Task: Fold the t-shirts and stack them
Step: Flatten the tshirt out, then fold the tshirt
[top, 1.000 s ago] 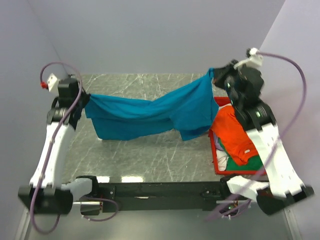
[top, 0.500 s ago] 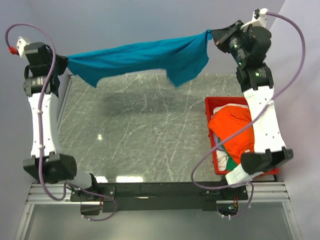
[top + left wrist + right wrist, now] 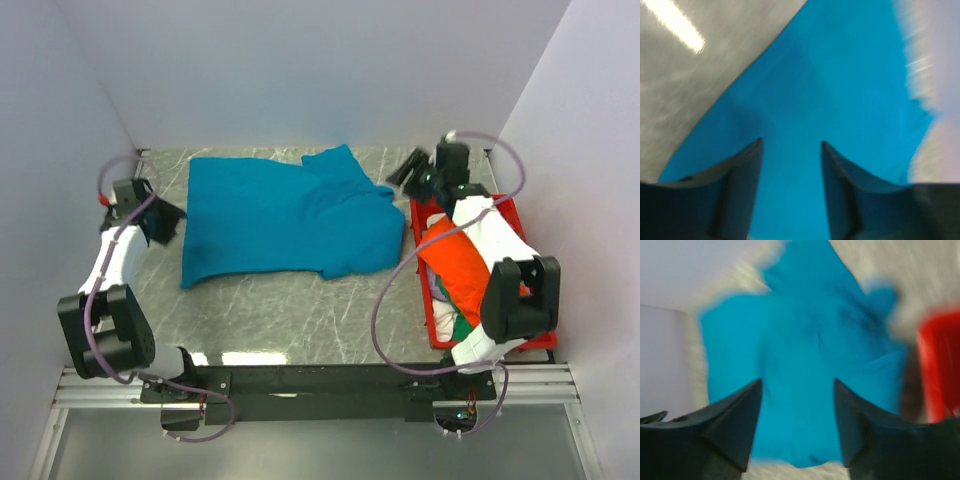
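Note:
The teal-blue t-shirt [image 3: 290, 215] lies spread out on the marble table [image 3: 300, 310], with one sleeve pointing to the far side. My left gripper [image 3: 162, 222] sits just off the shirt's left edge, open and holding nothing. In the left wrist view its gripper [image 3: 791, 144] frames teal cloth [image 3: 840, 75] below. My right gripper [image 3: 405, 172] hovers by the shirt's right side, open and empty. The right wrist view is blurred, its gripper [image 3: 796, 382] over the teal shirt [image 3: 805, 340]. An orange t-shirt [image 3: 460, 265], a green one [image 3: 468, 325] and a white one [image 3: 445, 318] lie in the bin.
A red plastic bin [image 3: 416, 215] stands at the table's right edge, partly under my right arm; its corner shows in the right wrist view [image 3: 940, 365]. Pale walls close in on the left, back and right. Bare marble lies between the shirt and the near rail.
Both grippers held the teal shirt stretched in the air. They have come down and opened, and the shirt now lies flat on the table.

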You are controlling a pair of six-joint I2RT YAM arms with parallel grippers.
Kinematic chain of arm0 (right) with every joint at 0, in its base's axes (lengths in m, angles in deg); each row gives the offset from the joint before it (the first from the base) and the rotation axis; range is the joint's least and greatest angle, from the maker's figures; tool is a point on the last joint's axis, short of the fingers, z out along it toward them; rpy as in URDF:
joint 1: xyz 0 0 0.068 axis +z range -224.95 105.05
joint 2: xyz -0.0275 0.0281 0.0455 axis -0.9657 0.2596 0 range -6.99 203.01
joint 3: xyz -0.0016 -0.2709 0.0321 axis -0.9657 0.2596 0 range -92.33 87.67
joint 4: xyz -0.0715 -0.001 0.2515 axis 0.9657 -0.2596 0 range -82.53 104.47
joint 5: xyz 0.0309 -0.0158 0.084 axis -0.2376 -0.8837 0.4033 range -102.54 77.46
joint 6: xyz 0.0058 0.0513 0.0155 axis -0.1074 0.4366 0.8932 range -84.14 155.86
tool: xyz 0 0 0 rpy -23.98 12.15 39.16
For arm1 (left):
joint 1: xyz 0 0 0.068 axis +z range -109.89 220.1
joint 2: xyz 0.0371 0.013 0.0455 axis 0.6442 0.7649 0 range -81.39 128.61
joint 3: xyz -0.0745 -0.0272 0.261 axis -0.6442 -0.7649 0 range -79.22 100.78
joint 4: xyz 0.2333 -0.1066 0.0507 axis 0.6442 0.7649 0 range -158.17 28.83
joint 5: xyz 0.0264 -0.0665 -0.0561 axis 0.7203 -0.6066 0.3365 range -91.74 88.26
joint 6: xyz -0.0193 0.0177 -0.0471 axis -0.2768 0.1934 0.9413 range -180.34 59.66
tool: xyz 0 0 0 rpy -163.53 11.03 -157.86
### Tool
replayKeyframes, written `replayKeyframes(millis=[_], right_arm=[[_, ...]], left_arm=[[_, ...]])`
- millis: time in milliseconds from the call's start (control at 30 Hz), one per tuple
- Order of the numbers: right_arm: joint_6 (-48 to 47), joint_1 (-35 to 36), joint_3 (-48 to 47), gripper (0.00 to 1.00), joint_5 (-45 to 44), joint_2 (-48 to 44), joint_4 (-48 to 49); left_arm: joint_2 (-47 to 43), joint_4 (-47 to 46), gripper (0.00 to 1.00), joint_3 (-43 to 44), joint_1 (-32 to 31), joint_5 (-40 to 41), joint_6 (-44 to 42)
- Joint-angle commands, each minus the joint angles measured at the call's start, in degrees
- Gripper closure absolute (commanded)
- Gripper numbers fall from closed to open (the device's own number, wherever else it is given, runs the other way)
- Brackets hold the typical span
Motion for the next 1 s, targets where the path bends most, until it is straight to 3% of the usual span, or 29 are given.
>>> replayKeyframes(millis=[0, 67, 233, 500, 800, 967], right_arm=[[-0.87, 0.15, 5.66, 0.32, 0.82, -1.03, 0.43], [-0.69, 1.29, 10.94, 0.27, -2.25, -3.66, 0.98], [-0.17, 5.85, 21.57, 0.26, -8.23, -10.77, 1.93], [7.38, 16.4, 36.33, 0.27, -14.48, -20.53, 5.62], [5.9, 15.45, 36.45, 0.29, -24.48, -18.89, 2.56], [5.2, 9.84, 36.53, 0.3, -24.59, -17.65, 0.71]], left_arm=[[-1.5, -5.29, 0.41, -7.3, 0.11, -5.08, 0.39], [-3.77, -6.09, 0.37, -9.87, 0.11, -4.73, 0.3], [-7.48, -3.02, 0.34, -14.09, 0.11, 1.06, 1.0], [-11.61, 2.61, 0.38, -18.4, 0.2, 8.98, 3.47], [-14.95, 0.5, 0.42, -25.96, 0.11, 8.19, 6.28], [-14.6, -0.56, 0.42, -26.58, 0.11, 7.14, 5.67]])
